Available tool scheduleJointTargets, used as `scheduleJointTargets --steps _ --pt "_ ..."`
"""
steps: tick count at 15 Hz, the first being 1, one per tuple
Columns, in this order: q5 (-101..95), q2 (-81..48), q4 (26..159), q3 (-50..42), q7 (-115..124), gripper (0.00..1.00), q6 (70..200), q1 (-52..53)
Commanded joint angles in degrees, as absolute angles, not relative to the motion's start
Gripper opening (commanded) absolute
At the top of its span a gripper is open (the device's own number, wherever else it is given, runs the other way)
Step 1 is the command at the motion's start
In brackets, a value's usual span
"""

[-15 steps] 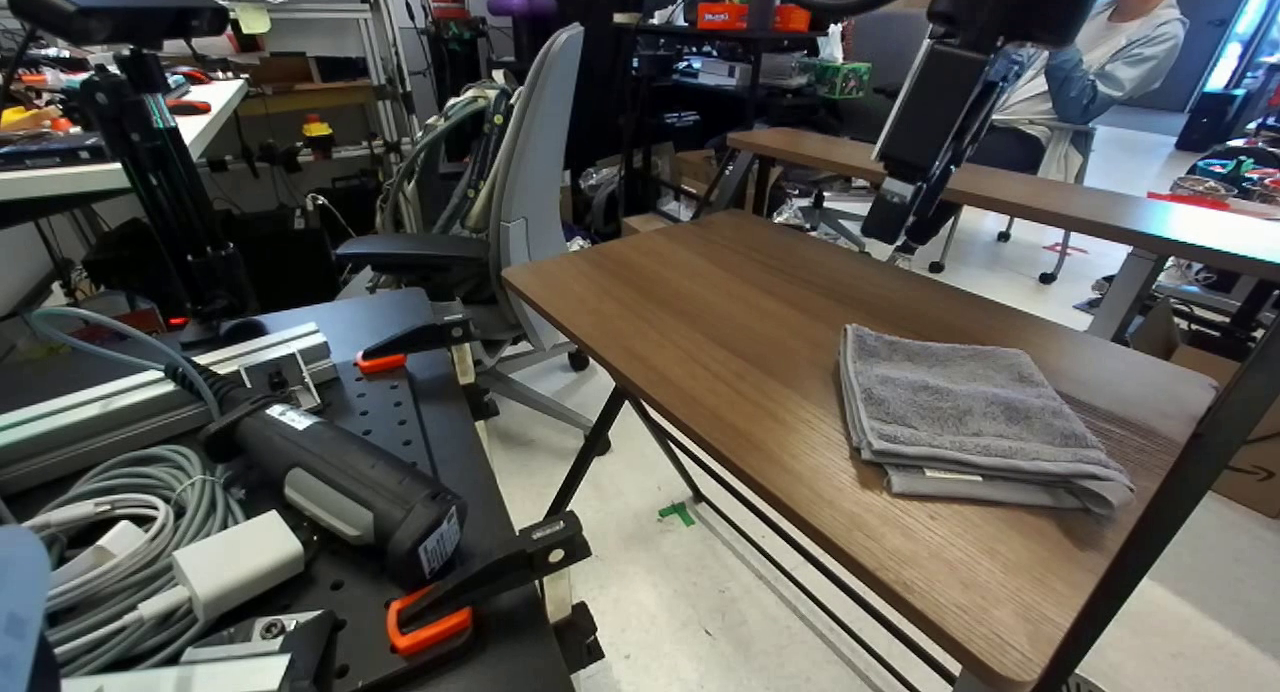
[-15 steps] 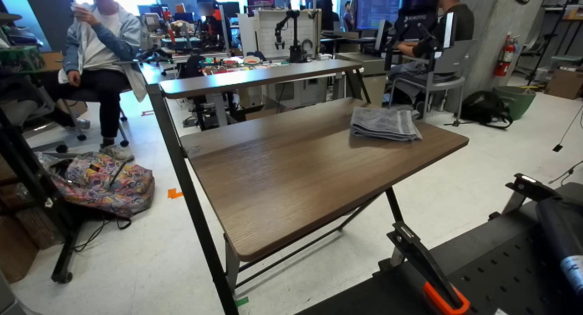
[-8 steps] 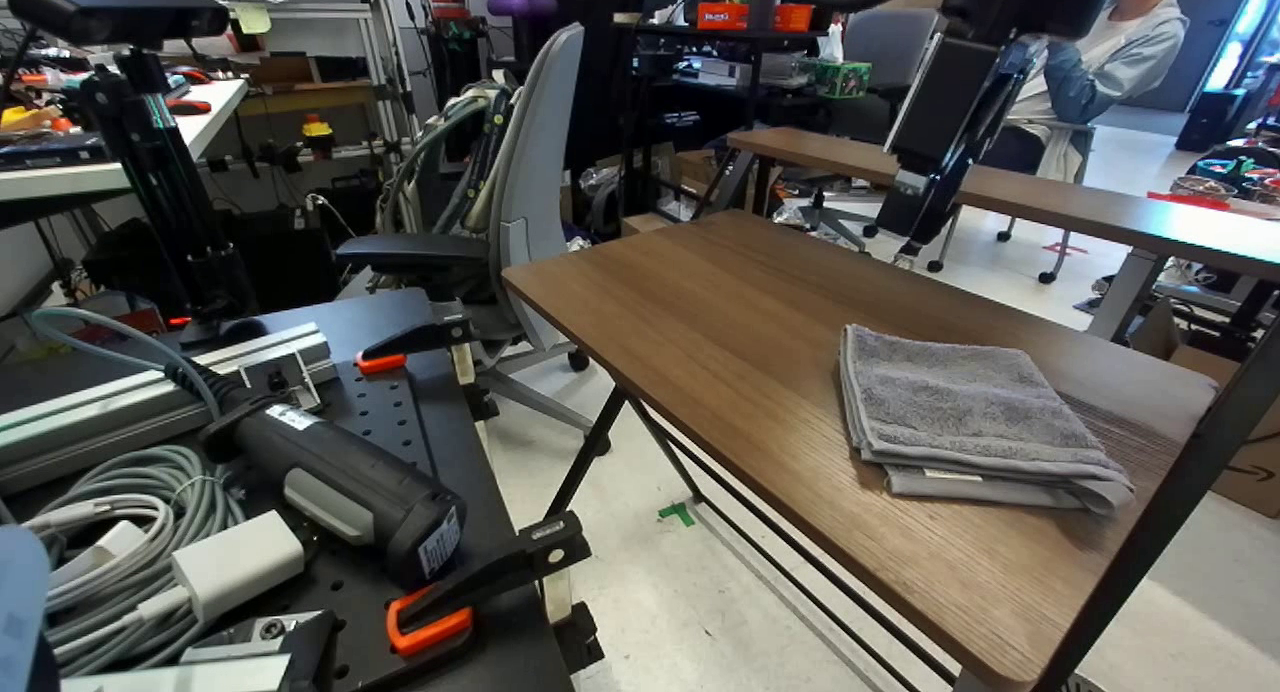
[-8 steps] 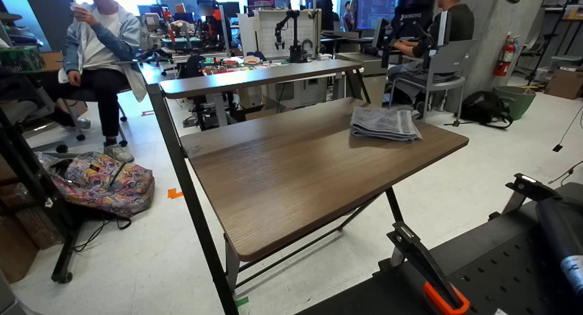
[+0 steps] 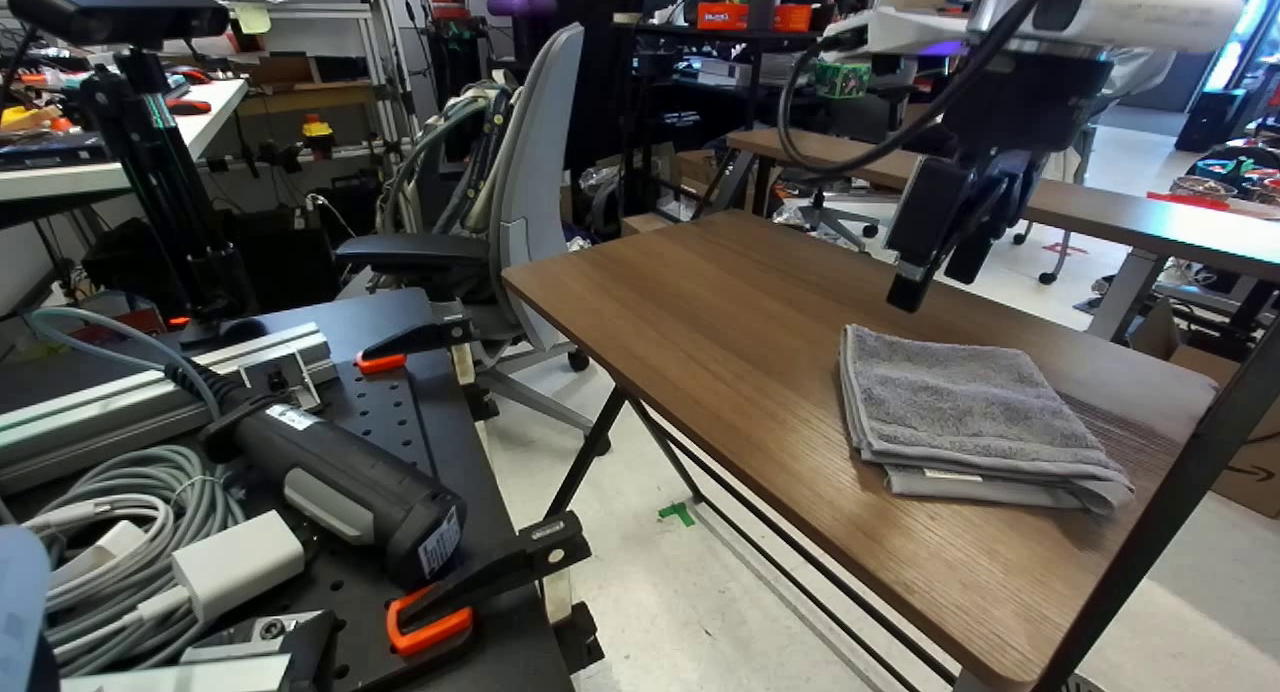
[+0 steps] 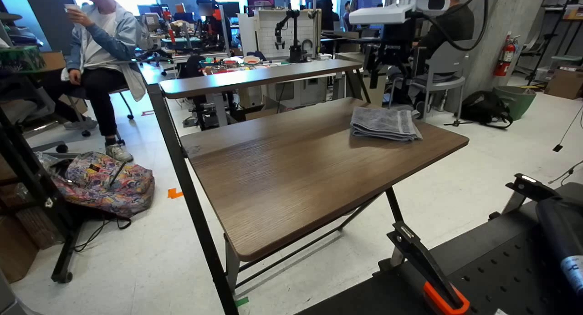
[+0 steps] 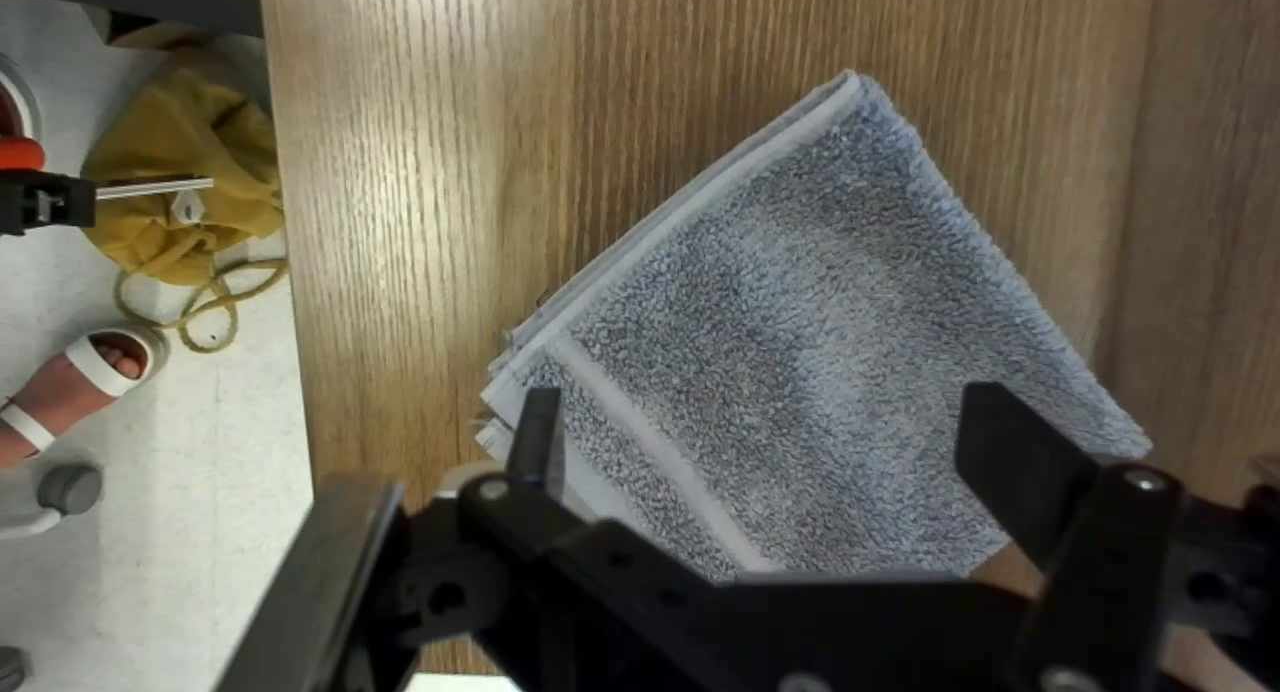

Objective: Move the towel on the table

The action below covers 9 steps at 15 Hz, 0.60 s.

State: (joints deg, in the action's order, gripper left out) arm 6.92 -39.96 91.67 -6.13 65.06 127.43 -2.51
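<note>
The towel, a folded grey cloth with pale stripes, lies flat on the brown wood-grain table. Towel [image 5: 960,402] and table [image 5: 720,292] show in an exterior view. In an exterior view the towel [image 6: 382,122] sits near the far right end of the table [image 6: 291,169]. My gripper [image 5: 937,277] hangs above the tabletop near the towel, fingers pointing down. It also shows in an exterior view [image 6: 394,76], dark against a dark background. In the wrist view the fingers of the gripper [image 7: 765,412] are wide apart over the towel [image 7: 800,302], with nothing between them. The gripper's body hides the towel's lower part.
A narrow raised wood board [image 5: 1150,222] runs along the table's far side. A black frame post [image 6: 191,201] rises at one end. A dark bench [image 5: 400,412] with orange-tipped clamps [image 5: 430,627] and a tool stands apart. A seated person [image 6: 102,51] is behind.
My gripper has come down closer to the table and towel, and the white arm link now shows above it. The towel has not moved. The seated person's hand with a cup shifted slightly.
</note>
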Motion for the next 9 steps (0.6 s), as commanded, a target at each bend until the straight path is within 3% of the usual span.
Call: scheduleJointTargets --steps 1,9 --pt "7.2 -47.0 84.2 -7.6 68.5 1.0 126.7 -1.3" --pt "6.6 -55.4 75.2 -9.8 74.2 1.0 126.0 -1.7"
